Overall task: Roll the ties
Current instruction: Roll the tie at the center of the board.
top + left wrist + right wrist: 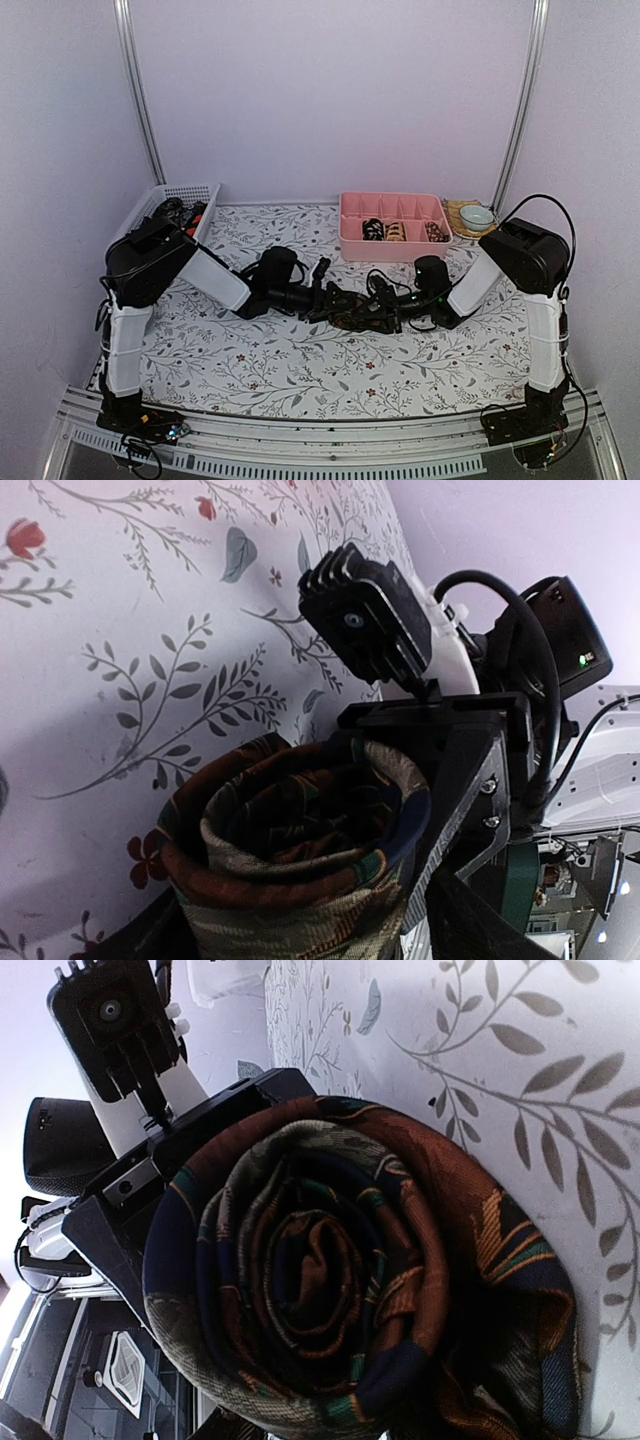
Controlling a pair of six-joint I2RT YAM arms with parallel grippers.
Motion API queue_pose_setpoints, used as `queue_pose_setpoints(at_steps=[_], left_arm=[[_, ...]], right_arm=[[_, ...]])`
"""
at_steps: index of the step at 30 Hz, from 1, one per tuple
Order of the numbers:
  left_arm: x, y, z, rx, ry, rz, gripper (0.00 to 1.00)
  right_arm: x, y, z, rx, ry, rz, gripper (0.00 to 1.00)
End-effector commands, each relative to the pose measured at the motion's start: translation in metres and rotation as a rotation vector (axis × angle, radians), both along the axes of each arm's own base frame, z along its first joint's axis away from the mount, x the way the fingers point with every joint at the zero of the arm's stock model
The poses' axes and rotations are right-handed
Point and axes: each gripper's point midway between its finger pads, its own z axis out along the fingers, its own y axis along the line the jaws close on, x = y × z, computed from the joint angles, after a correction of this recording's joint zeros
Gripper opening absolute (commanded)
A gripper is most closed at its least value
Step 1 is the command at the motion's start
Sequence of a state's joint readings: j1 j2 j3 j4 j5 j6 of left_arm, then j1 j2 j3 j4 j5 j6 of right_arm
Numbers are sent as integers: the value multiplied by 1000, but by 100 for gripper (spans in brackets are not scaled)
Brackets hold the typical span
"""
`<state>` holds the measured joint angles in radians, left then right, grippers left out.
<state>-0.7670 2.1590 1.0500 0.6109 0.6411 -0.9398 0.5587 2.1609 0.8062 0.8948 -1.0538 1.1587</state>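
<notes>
A rolled tie, a dark brown coil with navy, green and tan patterning, lies at mid-table between both grippers. My left gripper reaches in from the left. In the left wrist view the coil fills the space between its jaws, closing on it. My right gripper comes from the right. In the right wrist view the spiral end of the tie fills its jaws, and its own fingers are mostly hidden. Each wrist view shows the other gripper's finger pressed against the coil's side.
A pink compartment tray at the back holds three rolled ties. A white mesh basket with dark and orange-red ties stands at the back left. A small bowl sits at the back right. The table has a floral cloth.
</notes>
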Motion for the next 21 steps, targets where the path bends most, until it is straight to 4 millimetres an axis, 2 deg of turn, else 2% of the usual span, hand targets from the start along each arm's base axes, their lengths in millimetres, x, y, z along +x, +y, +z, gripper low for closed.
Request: queue_pose_setpoints(at_steps=[1,4,7,9,15,17,21], left_arm=[[-22,0,-40,74,105,-28,73],[-25,-2,-46,84,118,-39,68],[-27,-2,-51,95,131,-46,57],[-29,-1,-53,99,137,-53,54],[-31,0,-53,114,136,-65,39],[-29,2,-51,127,128,-55,31],[-24,6,-44,174,80,-37,29]], right_arm=[[-15,-19,-72,-177,192,-63,38],[-14,-19,-71,-175,192,-64,37],[-13,-18,-70,-172,190,-62,37],[-12,-17,-69,-172,189,-60,37],[-11,-17,-68,-172,185,-60,38],[-11,-17,-67,-173,181,-62,40],[-9,-19,-62,-191,158,-68,47]])
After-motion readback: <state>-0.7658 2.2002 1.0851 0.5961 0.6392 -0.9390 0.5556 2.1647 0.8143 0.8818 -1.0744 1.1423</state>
